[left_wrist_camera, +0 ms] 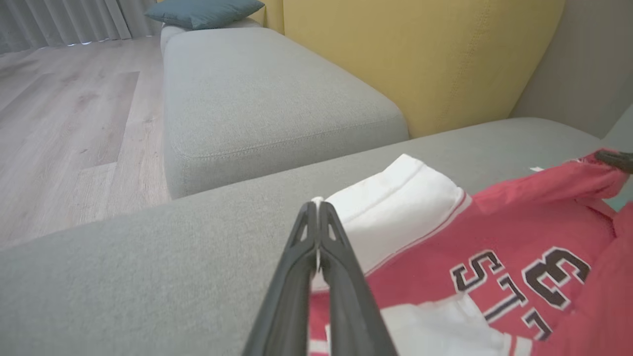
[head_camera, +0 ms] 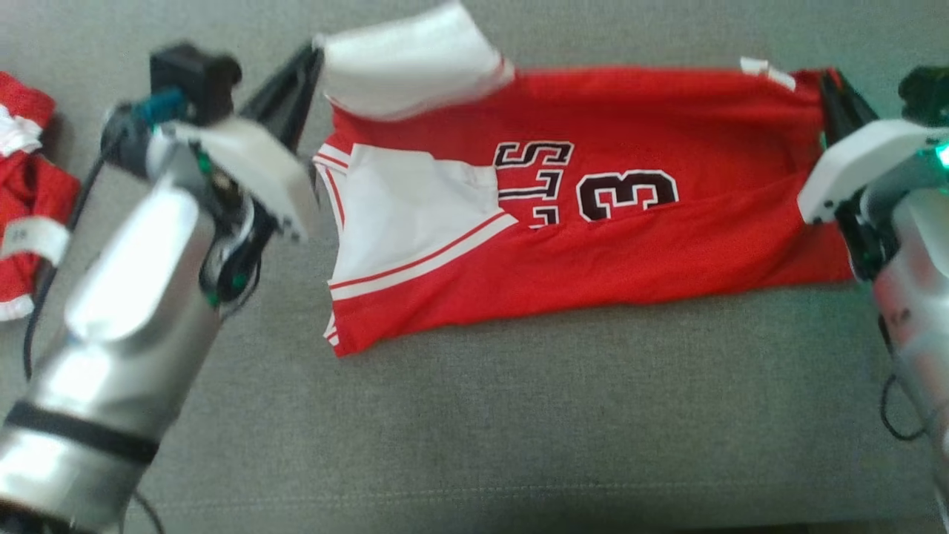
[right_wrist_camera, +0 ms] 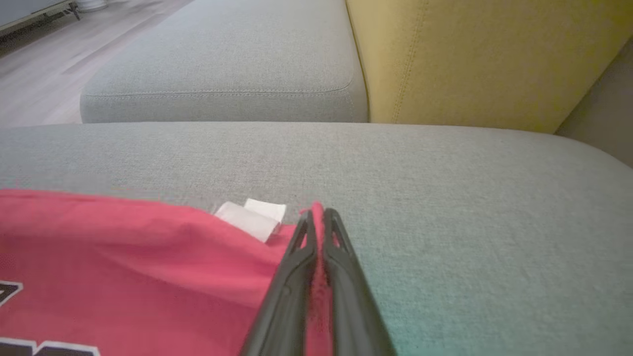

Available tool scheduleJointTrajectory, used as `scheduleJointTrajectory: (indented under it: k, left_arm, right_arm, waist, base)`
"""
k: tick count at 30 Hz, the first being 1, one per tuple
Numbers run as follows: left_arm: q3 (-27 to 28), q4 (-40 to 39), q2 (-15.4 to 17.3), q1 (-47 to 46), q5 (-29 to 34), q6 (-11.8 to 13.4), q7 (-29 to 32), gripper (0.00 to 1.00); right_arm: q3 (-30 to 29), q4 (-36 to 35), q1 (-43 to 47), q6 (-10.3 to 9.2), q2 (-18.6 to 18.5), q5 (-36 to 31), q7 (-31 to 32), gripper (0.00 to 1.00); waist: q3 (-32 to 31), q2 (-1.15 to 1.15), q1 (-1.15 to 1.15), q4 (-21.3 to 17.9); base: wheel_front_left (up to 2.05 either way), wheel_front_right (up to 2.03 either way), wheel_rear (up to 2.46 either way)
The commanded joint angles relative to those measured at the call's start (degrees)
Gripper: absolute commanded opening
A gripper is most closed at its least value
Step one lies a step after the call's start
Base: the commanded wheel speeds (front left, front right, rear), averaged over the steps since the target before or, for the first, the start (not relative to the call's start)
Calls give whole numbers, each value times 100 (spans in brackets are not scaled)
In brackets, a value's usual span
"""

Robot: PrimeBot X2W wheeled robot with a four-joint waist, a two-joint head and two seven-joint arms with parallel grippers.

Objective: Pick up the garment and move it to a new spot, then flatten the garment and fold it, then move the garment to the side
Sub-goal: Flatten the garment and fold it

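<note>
jersey (head_camera: 630, 252) on grey cushion (head_camera: 519, 415), left tool (head_camera: 315, 53), right tool (head_camera: 827, 78) pinching corners

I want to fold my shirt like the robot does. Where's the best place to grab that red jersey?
At its two far corners, one from each end. The jersey is stretched sideways, its far edge lifted off the cushion by the pinched corners. The left claw is shut on the white shoulder flap; the right claw is shut on the red hem corner by the tag.
</note>
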Motion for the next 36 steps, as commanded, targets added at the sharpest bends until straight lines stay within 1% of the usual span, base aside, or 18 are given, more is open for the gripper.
scheduleJointTrajectory:
  k: [1,10,16,23,28,32,36]
  left_arm:
    - [170,-244,258,-130,-22,0,39,0]
    - [47,-1752,758,919,-416,196,915,0]
    - [-64,-2453,1024,1410,-538,365,1323,0]
    - [-110,-2864,1190,1697,-622,500,1524,0]
    - [-173,-3052,1365,1850,-727,484,1770,0]
    - [-228,-3185,1454,1998,-862,495,1980,0]
    - [-284,-3231,1480,2075,-882,510,2052,0]
  right_arm:
    - [107,-182,77,20,-80,69,24,0]
    - [774,-915,800,20,-606,817,889,0]
    - [1051,-1435,1138,20,-962,1196,1356,0]
    - [1195,-1754,1345,20,-1253,1371,1794,0]
    - [1288,-1994,1512,20,-1412,1488,2112,0]
    - [1297,-2163,1611,20,-1483,1526,2283,0]
    - [1333,-2264,1687,20,-1520,1507,2408,0]
  waist:
    - [-93,0,0,39]
    - [-476,0,0,128]
    - [-599,0,0,131]
    - [-638,0,0,94]
    - [-739,0,0,64]
    - [-785,0,0,39]
    - [-780,0,0,20]
  base:
    - [0,0,0]
    - [0,0,0]
    - [0,0,0]
    - [0,0,0]
    - [0,0,0]
    - [0,0,0]
    - [0,0,0]
